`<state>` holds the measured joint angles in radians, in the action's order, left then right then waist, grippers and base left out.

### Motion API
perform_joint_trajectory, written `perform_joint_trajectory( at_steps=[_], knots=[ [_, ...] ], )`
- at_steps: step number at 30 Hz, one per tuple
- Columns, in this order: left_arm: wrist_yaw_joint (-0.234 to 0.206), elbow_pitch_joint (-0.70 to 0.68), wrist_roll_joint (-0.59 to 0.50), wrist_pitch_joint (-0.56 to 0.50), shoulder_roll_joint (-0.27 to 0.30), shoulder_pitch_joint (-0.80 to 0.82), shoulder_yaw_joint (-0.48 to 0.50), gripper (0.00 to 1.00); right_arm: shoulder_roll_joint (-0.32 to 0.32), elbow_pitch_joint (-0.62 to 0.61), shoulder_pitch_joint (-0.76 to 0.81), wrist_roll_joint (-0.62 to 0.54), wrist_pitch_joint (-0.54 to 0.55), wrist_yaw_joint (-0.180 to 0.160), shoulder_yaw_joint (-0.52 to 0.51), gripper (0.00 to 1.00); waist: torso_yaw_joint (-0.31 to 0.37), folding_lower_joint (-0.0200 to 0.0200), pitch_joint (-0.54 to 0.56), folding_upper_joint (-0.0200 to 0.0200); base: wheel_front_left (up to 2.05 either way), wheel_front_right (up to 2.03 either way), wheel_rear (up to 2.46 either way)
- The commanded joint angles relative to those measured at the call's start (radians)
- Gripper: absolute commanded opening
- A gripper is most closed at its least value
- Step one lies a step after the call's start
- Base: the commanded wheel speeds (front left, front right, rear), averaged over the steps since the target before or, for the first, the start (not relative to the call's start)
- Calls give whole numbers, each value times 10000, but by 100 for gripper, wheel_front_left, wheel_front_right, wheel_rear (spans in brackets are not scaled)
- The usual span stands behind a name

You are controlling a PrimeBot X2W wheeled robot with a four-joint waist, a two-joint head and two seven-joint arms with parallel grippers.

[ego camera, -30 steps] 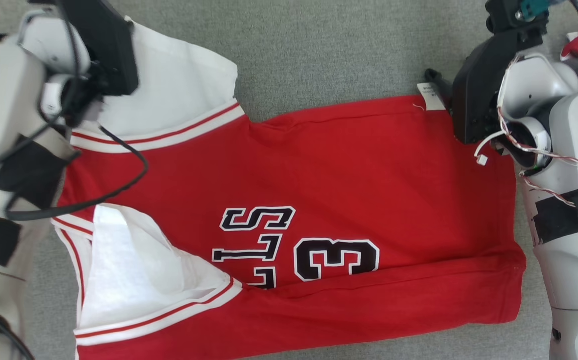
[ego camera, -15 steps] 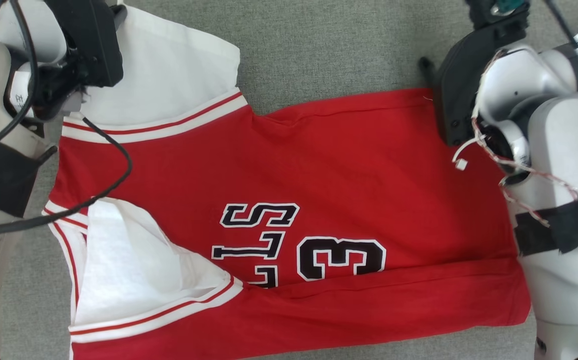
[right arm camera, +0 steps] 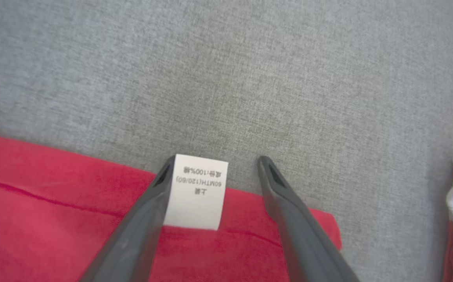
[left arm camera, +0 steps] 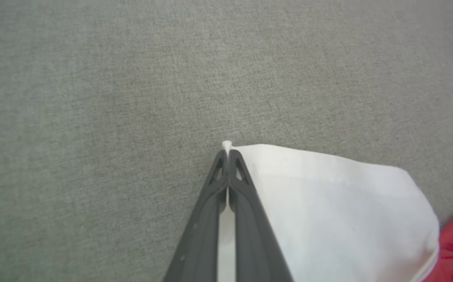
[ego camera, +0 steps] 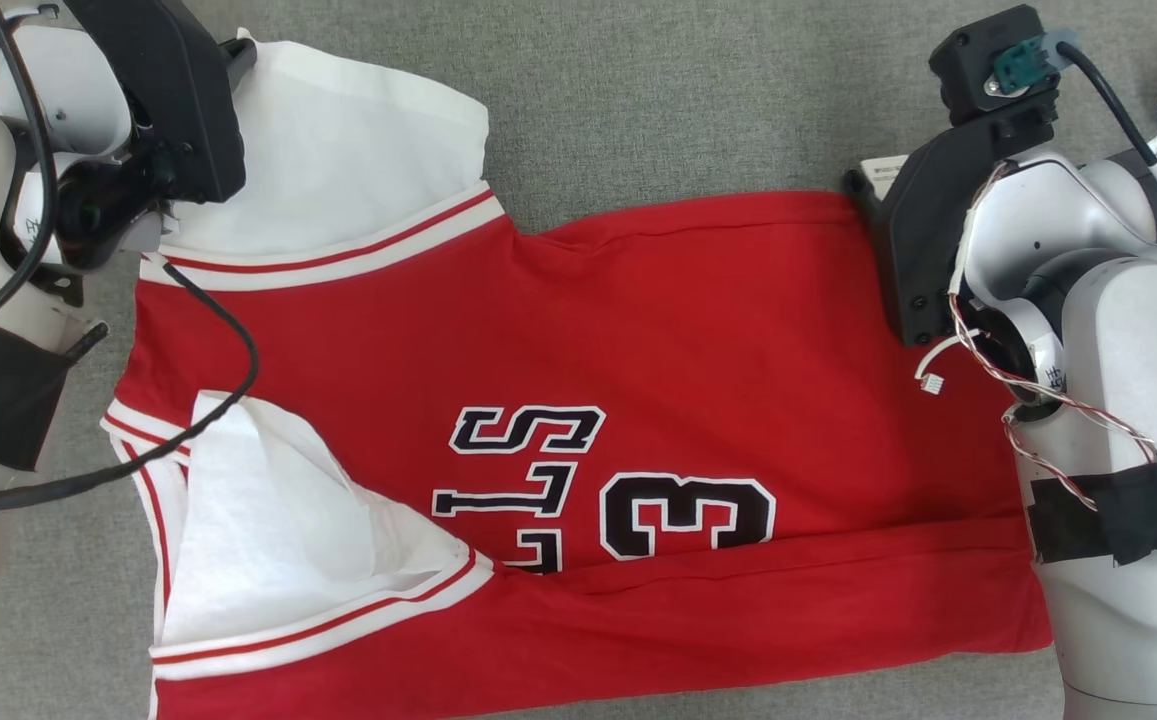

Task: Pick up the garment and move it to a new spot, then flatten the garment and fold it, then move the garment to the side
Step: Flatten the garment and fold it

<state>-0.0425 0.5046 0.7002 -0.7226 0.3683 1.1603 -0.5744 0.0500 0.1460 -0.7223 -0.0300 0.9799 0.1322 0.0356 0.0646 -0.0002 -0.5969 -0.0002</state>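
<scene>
Grey cloth surface point(ego camera: 658, 90) under everything. Red jersey point(ego camera: 698, 330) lies spread flat across it, letters and number up, near edge folded over. White sleeve point(ego camera: 338, 170) at its far left corner. Left gripper point(left arm camera: 227, 156) pinched tight on sleeve's corner, white tip poking past fingertips. Right gripper point(right arm camera: 216, 160) spread wide over jersey's far right hem corner, gripping nothing. Small white label point(right arm camera: 197, 192) sits between its fingers, against left one.
</scene>
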Motion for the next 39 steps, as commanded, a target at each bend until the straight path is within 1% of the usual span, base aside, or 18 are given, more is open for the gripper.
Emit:
perform_joint_trajectory(
  at_steps=[1, 7, 9, 13, 16, 19, 24, 33, 39],
  knots=[
    [-11, -62, 23, -66, 92, -113, 17, 0, 340, 609, 806, -405, 201, -28, -284, 100, -8, 2, -35, 2, 0, 0, 0],
    [-90, -295, 71, -178, 171, -161, -1, 0, 280, 796, 1016, -1155, -88, -69, -1275, 100, -43, 2, -122, 2, 0, 0, 0],
    [-122, -329, 100, -207, 186, -171, -8, 0, 258, 725, 1186, -1106, -188, -71, -1470, 100, -58, 2, -114, 2, 0, 0, 0],
    [-174, -374, 131, -227, 224, -187, -20, 0, 186, 271, 1614, -454, -416, -59, -1448, 100, -65, 2, -65, 2, 0, 0, 0],
    [-186, -394, 159, -233, 237, -224, 0, 0, 120, -524, 1821, -121, -734, -31, -1392, 100, -29, 2, -28, 2, 0, 0, 0],
    [-218, -405, 210, -248, 273, -264, 21, 0, 71, -1335, 1998, 85, -907, -24, -1369, 100, 43, 2, 7, 2, 0, 0, 0],
    [-264, -440, 242, -277, 320, -271, 14, 0, 52, -2147, 2165, 181, -1126, -24, -1430, 100, 111, 2, 22, 2, 0, 0, 0],
    [-318, -513, 242, -283, 391, -270, -20, 0, 33, -2794, 1752, -124, -1825, -24, -1609, 100, 118, 2, 84, 2, 0, 0, 0],
    [-352, -543, 335, -291, 392, -341, -25, 0, 33, -3057, 2158, 157, -1389, -24, -1397, 100, 152, 2, 181, 2, 0, 0, 0]
  ],
)
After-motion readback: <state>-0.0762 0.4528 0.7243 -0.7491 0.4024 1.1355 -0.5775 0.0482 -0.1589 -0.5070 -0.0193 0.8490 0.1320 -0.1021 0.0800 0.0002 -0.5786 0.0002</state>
